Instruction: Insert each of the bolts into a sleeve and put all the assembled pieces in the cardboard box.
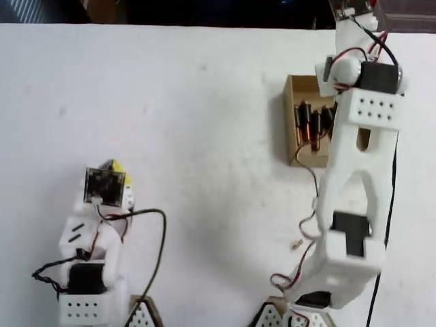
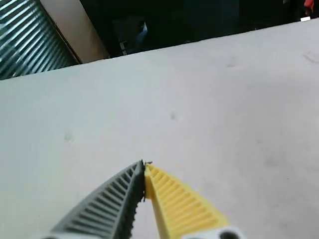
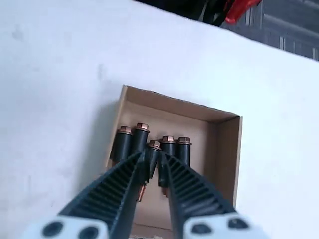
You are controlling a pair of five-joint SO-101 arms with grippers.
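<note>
The cardboard box stands at the table's far right, and its wall is open-topped beneath my right arm. Several assembled pieces, black sleeves with copper bolt heads, lie side by side in it. My right gripper hangs over the box, holding nothing. My left gripper, one grey and one yellow finger, is shut with nothing in it. It sits low over the bare table at the near left.
The right arm's white body covers the box's right side and the table beside it. A tiny loose bit lies on the table near that arm's base. Cables trail from both arms. The table's far edge meets a dark background.
</note>
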